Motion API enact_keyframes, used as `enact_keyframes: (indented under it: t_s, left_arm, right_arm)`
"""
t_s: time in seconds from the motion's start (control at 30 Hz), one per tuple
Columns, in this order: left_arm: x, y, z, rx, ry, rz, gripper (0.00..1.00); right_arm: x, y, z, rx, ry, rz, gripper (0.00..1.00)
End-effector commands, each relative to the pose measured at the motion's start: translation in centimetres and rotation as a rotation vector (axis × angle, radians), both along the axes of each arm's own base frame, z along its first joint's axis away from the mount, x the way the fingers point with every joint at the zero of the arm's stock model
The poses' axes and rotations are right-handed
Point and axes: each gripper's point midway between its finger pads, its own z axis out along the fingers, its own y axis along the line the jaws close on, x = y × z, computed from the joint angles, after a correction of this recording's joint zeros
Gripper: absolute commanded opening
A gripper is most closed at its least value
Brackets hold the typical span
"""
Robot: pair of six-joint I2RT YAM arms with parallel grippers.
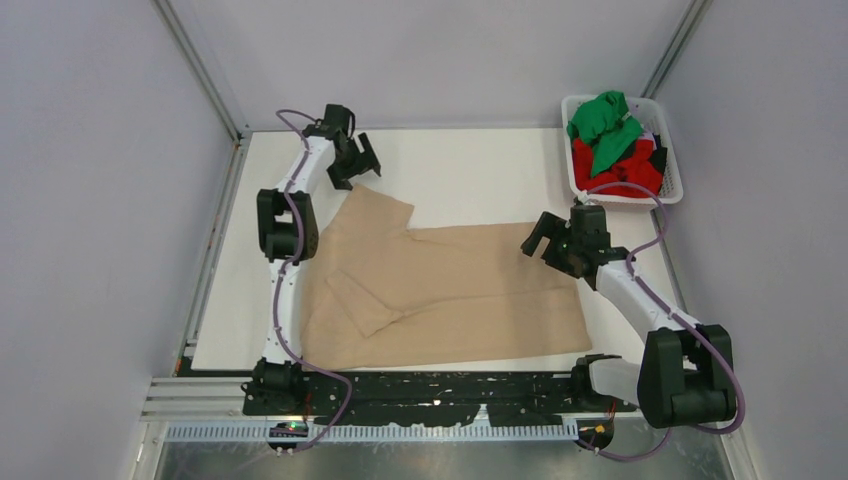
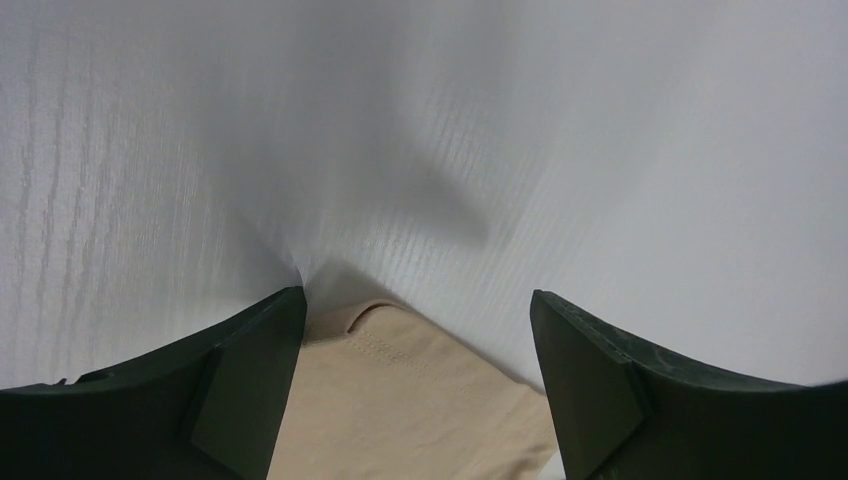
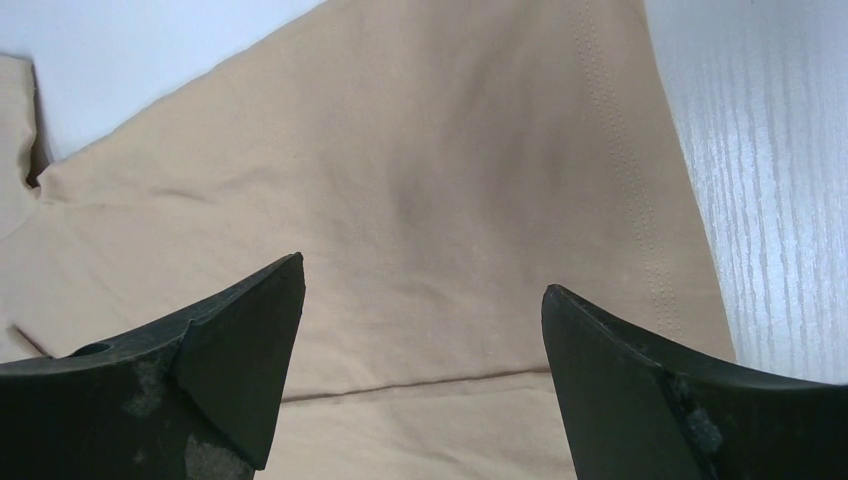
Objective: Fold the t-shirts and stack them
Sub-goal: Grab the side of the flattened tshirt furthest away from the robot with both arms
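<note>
Right fingers: spread wide and holding nothing, they hang over the right-hand part of the beige shirt, close to its stitched hem.
Left fingers: also well apart and empty, poised at the far-left corner of the shirt, where the tip of one sleeve shows below and between them; whether they touch the cloth cannot be told.
Beige shirt: lies flat across the middle of the tabletop between the two arms, body running left to right, hem toward the right arm. One sleeve points to the far left; the other is turned in over the body at the near-left side.
Green shirt: crumpled on top of the heap in the basket, well apart from the beige one.
Red shirt: bunched beneath and beside the green one in the same basket.
Basket: white lattice plastic, at the far-right corner of the tabletop, just beyond the right arm.
Tabletop: white, bare around the far edge of the spread shirt.
</note>
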Motion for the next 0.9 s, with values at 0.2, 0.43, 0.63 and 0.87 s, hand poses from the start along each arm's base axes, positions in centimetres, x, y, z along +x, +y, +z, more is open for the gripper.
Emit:
enact_keyframes:
  t_s: [0.2,0.43,0.63,0.87]
  left_arm:
    - [-3.1,1.4,1.0,0.167,0.075,-0.117,0.59]
    - [-2.5,2.1,1.1,0.211,0.049,-0.13,0.28]
    - [-2.3,2.2,1.2,0.22,0.041,-0.14,0.0]
    - [-2.0,-0.1,3.1,0.16,-0.048,-0.255,0.0]
  right_arm:
    - [1.1,0.1,2.7,0.012,-0.098,0.007,0.96]
    - [0.8,-0.1,2.8,0.008,-0.091,0.003,0.96]
    - [0.8,-0.6,3.2,-0.017,-0.103,-0.012,0.96]
    - [2.6,-3.0,4.5,-0.145,-0.095,-0.076,0.97]
